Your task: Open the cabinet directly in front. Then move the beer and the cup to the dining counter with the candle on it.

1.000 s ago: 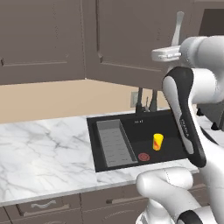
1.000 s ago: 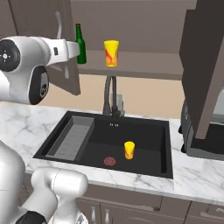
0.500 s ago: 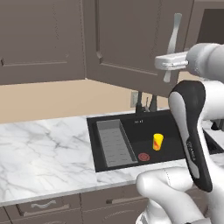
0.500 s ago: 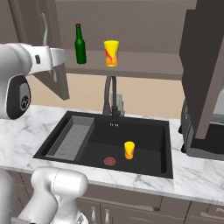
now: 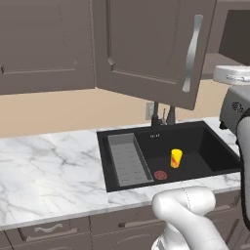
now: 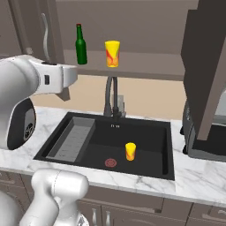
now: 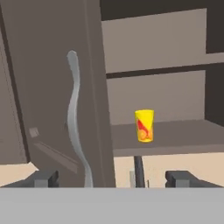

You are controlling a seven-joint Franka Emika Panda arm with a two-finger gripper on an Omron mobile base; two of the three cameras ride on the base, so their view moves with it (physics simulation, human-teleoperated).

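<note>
We note the cabinet (image 6: 132,39) standing open. In the right base view both doors are swung out: one door (image 6: 207,70) hangs wide at 3 o'clock, the other (image 6: 37,31) sits at 10 o'clock behind the arm. In the left base view that second door (image 5: 151,49) juts toward us at 12 o'clock, its curved silver handle (image 5: 192,53) near the free edge.

On the bottom shelf (image 6: 145,70), in the right base view, we see the beer (image 6: 80,45) upright at 11 o'clock and the cup (image 6: 112,54) upright just beside it, toward 12 o'clock. The two stand near each other, not touching.

In the hand view the cup (image 7: 144,126) sits on the shelf (image 7: 175,135) slightly right of centre. The door's edge and its handle (image 7: 75,127) run vertically at 9 o'clock.

The gripper (image 7: 111,178) is released, jaws spread wide. We mark one fingertip (image 7: 43,178) at 7 o'clock and the other at 5 o'clock, nothing between them. The handle passes near the 7 o'clock finger; we cannot tell whether they touch.

Below, a black sink (image 6: 145,128) is set in a marble counter (image 5: 49,166). A second small yellow cup (image 6: 130,151) stands in the basin, beside a red drain (image 6: 111,163). A dark faucet (image 6: 111,97) rises at the basin's far rim.
</note>
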